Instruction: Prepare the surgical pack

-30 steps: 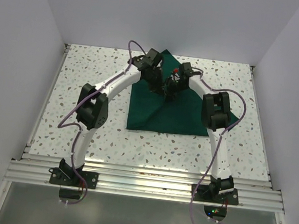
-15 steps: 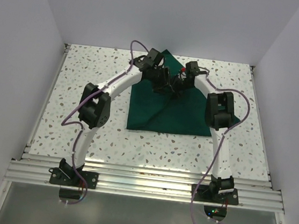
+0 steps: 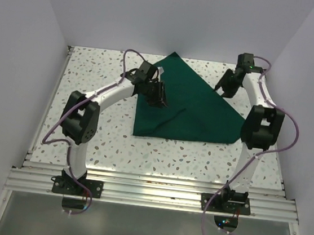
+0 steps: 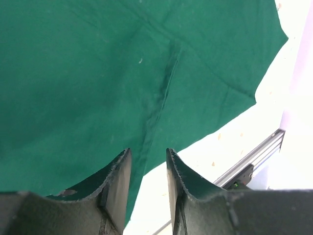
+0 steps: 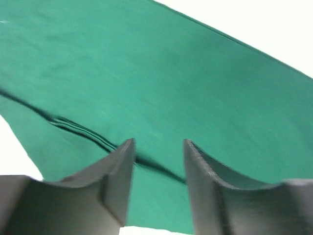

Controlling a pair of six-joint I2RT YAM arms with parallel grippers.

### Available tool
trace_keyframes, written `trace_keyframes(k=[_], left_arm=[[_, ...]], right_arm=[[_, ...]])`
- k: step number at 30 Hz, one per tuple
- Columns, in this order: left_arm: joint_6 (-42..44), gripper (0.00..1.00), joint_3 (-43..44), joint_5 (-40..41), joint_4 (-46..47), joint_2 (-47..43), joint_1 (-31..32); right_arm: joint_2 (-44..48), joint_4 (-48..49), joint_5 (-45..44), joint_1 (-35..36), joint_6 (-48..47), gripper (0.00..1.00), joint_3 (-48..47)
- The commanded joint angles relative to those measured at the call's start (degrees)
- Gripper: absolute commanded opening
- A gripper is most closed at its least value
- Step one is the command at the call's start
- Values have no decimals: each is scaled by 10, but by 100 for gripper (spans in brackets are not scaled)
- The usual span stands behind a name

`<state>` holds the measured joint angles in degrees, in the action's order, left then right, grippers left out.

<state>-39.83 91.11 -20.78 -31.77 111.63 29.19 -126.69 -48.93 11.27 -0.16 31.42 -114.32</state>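
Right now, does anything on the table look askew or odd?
The green drape lies folded unevenly, a lopsided triangle skewed to the table edges, with a creased ridge running across it. Nothing looks spilled or torn.

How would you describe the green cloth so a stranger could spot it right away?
Start at the speckled white table. Around its middle lies a dark green drape, a rough triangle with one corner pointing to the far edge. Nothing else there is cloth or green.
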Motion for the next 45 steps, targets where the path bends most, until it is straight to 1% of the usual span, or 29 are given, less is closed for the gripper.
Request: trace_keyframes(k=[1, 2, 3, 4, 5, 7, 9, 11, 12, 14, 18, 23, 27, 31, 34, 37, 38, 40, 41, 43, 45], left_arm=[[28, 38, -6, -41, 80, 28, 11], [31, 38, -1, -44, 87, 42, 13], [34, 38, 2, -49, 91, 50, 13], [35, 38, 11, -54, 94, 59, 13], [35, 38, 18, -59, 99, 75, 14], [37, 39, 30, -65, 105, 90, 14], [34, 39, 35, -71, 110, 110, 14], [30, 39, 39, -80, 118, 126, 13], [28, 39, 40, -86, 118, 131, 13], [27, 39, 42, -86, 116, 138, 13], [29, 40, 40, -87, 113, 143, 14], [28, 40, 39, -83, 105, 146, 14], [28, 40, 36, -76, 100, 146, 13], [27, 41, 36, -72, 94, 143, 13], [26, 41, 35, -68, 92, 142, 14], [21, 41, 37, -69, 92, 143, 13], [19, 41, 39, -69, 93, 144, 13], [17, 41, 41, -69, 90, 144, 14], [17, 41, 42, -69, 89, 145, 13], [18, 41, 51, -69, 81, 148, 13], [20, 41, 58, -69, 76, 152, 13]], right_arm=[[107, 8, -127, -31, -17, 51, 112], [142, 18, -138, -51, -10, 54, 174], [157, 42, -150, -61, -7, 57, 204], [174, 56, -153, -70, -5, 58, 260], [201, 67, -162, -87, -2, 59, 284], [222, 93, -175, -102, 0, 61, 336], [232, 99, -183, -119, 0, 61, 355], [234, 88, -210, -128, -1, 64, 367], [241, 96, -213, -133, -2, 66, 377], [243, 108, -207, -152, -2, 68, 400], [223, 133, -183, -176, -17, 68, 405], [187, 139, -180, -191, -32, 67, 393], [160, 173, -132, -200, -49, 66, 395], [128, 185, -100, -200, -59, 64, 373], [112, 181, -94, -200, -59, 59, 364], [105, 182, -85, -200, -70, 50, 365], [98, 181, -78, -200, -75, 40, 362], [95, 179, -55, -200, -86, 26, 360], [96, 179, -52, -200, -90, 14, 359], [114, 179, -48, -199, -89, 7, 364], [133, 176, -35, -199, -85, 4, 365]])
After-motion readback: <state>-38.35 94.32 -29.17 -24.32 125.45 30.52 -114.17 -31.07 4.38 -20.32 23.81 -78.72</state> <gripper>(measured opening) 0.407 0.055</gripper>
